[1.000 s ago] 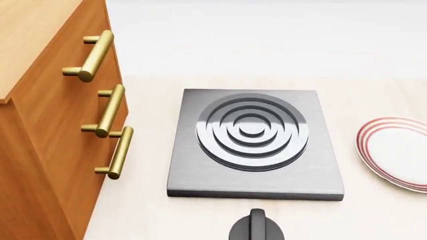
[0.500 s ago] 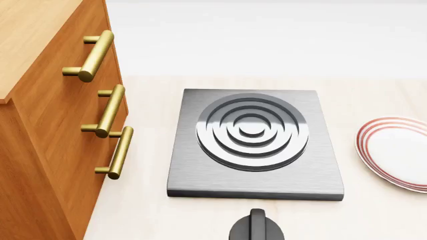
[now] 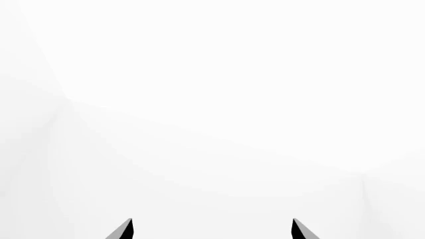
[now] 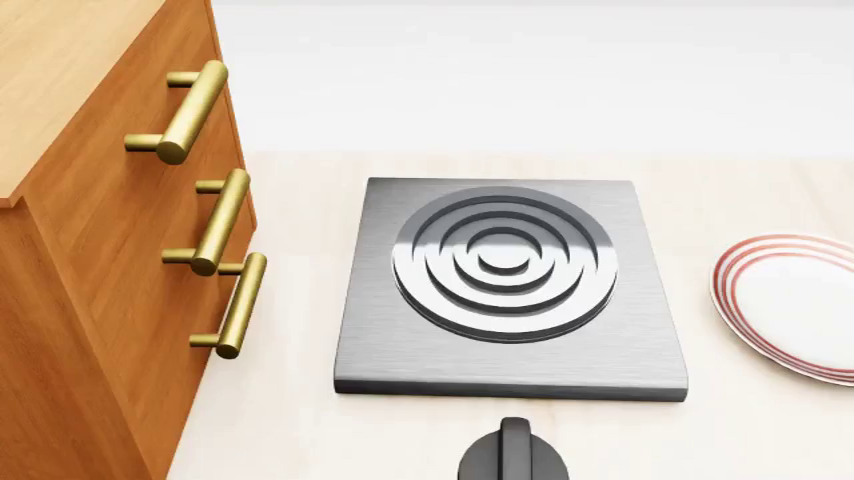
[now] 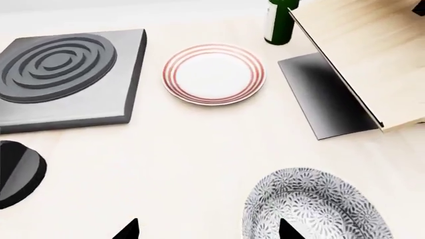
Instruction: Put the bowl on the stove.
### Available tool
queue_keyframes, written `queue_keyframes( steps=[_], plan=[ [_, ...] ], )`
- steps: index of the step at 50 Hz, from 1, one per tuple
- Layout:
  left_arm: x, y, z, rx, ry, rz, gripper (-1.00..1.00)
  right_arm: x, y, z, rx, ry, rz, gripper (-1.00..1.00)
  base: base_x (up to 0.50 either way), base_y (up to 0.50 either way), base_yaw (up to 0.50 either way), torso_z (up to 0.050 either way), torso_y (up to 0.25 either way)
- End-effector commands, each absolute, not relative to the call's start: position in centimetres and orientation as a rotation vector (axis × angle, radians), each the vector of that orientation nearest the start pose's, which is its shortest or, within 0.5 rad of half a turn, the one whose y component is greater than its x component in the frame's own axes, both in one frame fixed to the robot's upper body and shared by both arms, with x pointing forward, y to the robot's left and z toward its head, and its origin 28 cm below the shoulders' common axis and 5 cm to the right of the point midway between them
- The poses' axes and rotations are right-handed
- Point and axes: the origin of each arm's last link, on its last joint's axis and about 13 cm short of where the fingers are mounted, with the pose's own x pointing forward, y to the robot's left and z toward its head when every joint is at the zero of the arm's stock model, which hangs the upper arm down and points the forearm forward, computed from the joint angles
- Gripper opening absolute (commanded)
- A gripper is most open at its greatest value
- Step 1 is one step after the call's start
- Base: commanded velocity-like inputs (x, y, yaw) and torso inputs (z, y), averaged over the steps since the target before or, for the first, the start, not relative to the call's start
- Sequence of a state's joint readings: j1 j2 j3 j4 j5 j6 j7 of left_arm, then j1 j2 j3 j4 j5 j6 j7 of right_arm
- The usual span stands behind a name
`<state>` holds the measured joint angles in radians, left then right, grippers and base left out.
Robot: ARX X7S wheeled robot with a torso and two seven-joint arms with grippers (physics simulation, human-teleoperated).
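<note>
Pale counter (image 5: 199, 149), bowl (image 5: 312, 209) beside spread right gripper (image 5: 207, 230), stove (image 5: 69, 79) apart, left gripper (image 3: 211, 229) spread.

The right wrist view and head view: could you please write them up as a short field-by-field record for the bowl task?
bowl: patterned, on the counter, below the right gripper, not held
stove: burner bare, nothing on it
plate: red-ringed, beside the stove, apart from it
knob: black, in front of the stove
bottle: green, beyond the plate
right gripper state: open
left gripper: open, facing blank white
task status: bowl not yet on stove
</note>
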<state>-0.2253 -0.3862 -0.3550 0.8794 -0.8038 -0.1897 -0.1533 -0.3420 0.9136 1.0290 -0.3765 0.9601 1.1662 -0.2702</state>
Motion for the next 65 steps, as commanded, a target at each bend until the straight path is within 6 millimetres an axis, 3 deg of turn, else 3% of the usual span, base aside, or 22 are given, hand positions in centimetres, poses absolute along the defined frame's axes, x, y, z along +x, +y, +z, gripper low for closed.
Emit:
queue_keyframes(
  steps=[1,13,26,47,65],
  plan=[
    [17.3,27.2,24.0,-0.255,-0.92,-0.121,1.0,10.6,-34.5,18.0,0.059,0.489,-0.123,1.0,0.0,0.0,0.0,0.0,0.0],
    [17.3,27.0,23.9,-0.251,-0.915,-0.126,1.0,12.2,-34.8,15.4,0.086,0.534,-0.193,1.0,0.0,0.0,0.0,0.0,0.0],
    [17.4,27.0,23.8,-0.25,-0.911,-0.126,1.0,14.1,-35.0,14.1,0.092,0.527,-0.25,1.0,0.0,0.0,0.0,0.0,0.0],
    [17.5,26.9,23.8,-0.246,-0.91,-0.131,1.0,17.4,-34.1,10.9,0.067,0.597,-0.246,1.0,0.0,0.0,0.0,0.0,0.0],
    [17.4,26.9,23.7,-0.245,-0.908,-0.131,1.0,16.4,-34.5,8.9,0.091,0.652,-0.313,1.0,0.0,0.0,0.0,0.0,0.0]
  ],
)
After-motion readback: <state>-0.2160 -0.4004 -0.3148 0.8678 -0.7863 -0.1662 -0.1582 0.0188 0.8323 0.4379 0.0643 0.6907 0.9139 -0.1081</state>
